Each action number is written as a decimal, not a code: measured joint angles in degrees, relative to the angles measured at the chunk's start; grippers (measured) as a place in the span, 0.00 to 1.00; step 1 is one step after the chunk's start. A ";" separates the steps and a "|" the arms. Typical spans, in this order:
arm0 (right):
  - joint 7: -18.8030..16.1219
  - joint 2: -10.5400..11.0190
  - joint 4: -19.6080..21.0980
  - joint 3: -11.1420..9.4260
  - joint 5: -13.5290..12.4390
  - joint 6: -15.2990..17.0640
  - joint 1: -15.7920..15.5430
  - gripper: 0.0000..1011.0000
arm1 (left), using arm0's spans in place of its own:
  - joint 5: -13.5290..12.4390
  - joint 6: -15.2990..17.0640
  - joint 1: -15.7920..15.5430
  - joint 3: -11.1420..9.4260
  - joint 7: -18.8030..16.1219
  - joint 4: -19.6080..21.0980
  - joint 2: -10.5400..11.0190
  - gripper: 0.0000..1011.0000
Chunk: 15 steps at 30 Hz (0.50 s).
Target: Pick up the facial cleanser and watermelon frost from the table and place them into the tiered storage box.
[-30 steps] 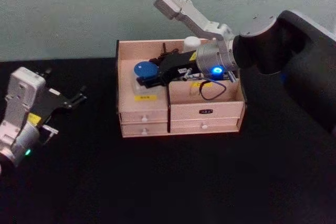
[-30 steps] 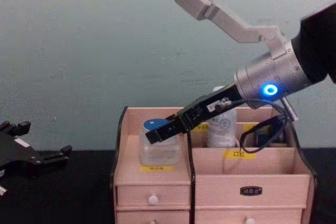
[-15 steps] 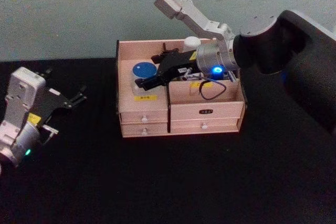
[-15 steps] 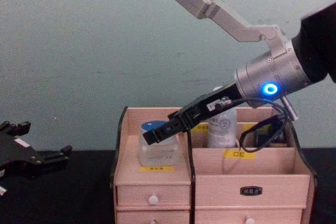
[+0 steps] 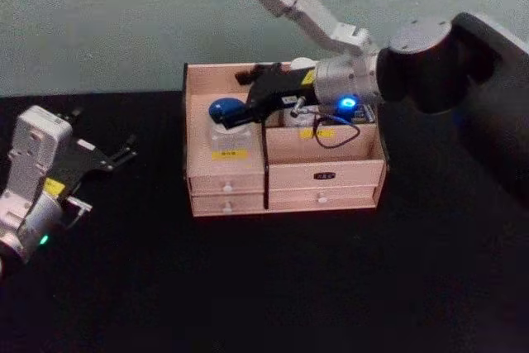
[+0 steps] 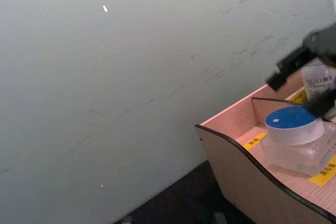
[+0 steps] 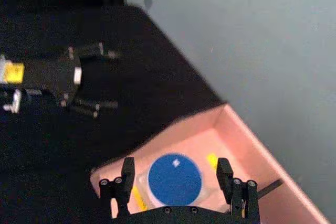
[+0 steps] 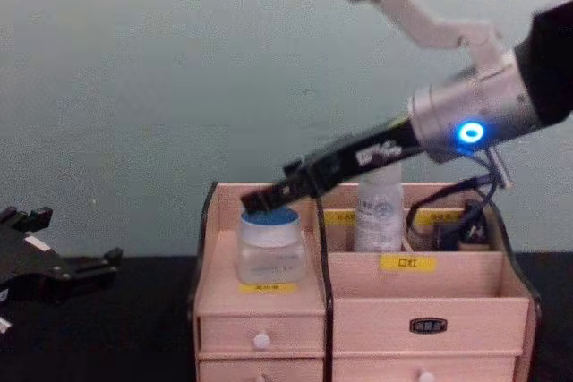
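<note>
A clear jar with a blue lid [image 5: 225, 115] [image 8: 269, 243] stands in the left upper compartment of the tiered storage box [image 5: 324, 176] [image 8: 448, 297]. A white bottle [image 8: 378, 214] [image 5: 301, 64] stands in a back compartment to its right. I cannot tell which of them is the facial cleanser and which the watermelon frost. My right gripper [image 5: 236, 98] [image 8: 271, 187] hovers open just above the jar, apart from it; in the right wrist view its fingers [image 7: 127, 170] straddle the blue lid [image 7: 175, 179] from above. My left gripper [image 5: 116, 157] is held open above the table at the far left.
The box has small white-knobbed drawers [image 8: 260, 341] under the compartments and a dark curved side edge [image 6: 239, 153]. Black tabletop [image 5: 273, 287] stretches in front of the box and to both sides. A pale wall [image 8: 179, 87] stands close behind.
My right gripper has risen up and back from the blue-lidded jar, which stays in the left compartment. The left arm has not moved.
</note>
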State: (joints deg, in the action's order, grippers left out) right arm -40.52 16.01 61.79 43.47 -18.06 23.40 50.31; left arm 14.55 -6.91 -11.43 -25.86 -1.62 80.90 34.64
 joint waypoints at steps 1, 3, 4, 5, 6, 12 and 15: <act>0.16 0.32 0.73 -0.39 -0.18 -0.54 -0.31 0.99 | 0.00 0.00 0.00 0.00 0.00 0.00 0.00 0.99; 0.93 1.44 3.31 -1.70 -0.80 -2.25 -1.52 0.99 | 0.00 0.00 0.00 0.00 0.00 0.00 0.00 0.99; 1.61 2.31 5.28 -2.66 -1.25 -3.43 -2.51 0.99 | 0.00 0.00 0.00 0.00 0.00 0.00 0.00 0.99; 1.94 2.73 6.37 -3.18 -1.49 -4.00 -3.01 0.99 | 0.00 0.00 0.00 0.00 0.00 0.00 0.00 0.99; 2.31 3.23 7.45 -3.74 -1.75 -4.63 -3.60 0.99 | 0.00 0.00 0.00 0.00 0.00 0.00 0.00 0.99; 8.18 7.93 18.10 -9.23 -3.69 -8.56 -10.60 0.99 | 0.00 0.00 0.00 0.00 0.00 0.00 0.00 0.99; 11.56 9.71 22.22 -11.61 -4.17 -9.22 -14.20 0.99 | 0.00 0.00 0.00 0.00 0.00 0.00 0.00 0.99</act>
State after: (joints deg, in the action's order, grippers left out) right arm -28.96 25.72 84.00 31.86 -22.22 14.18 36.11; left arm 14.55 -6.91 -11.43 -25.86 -1.62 80.90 34.65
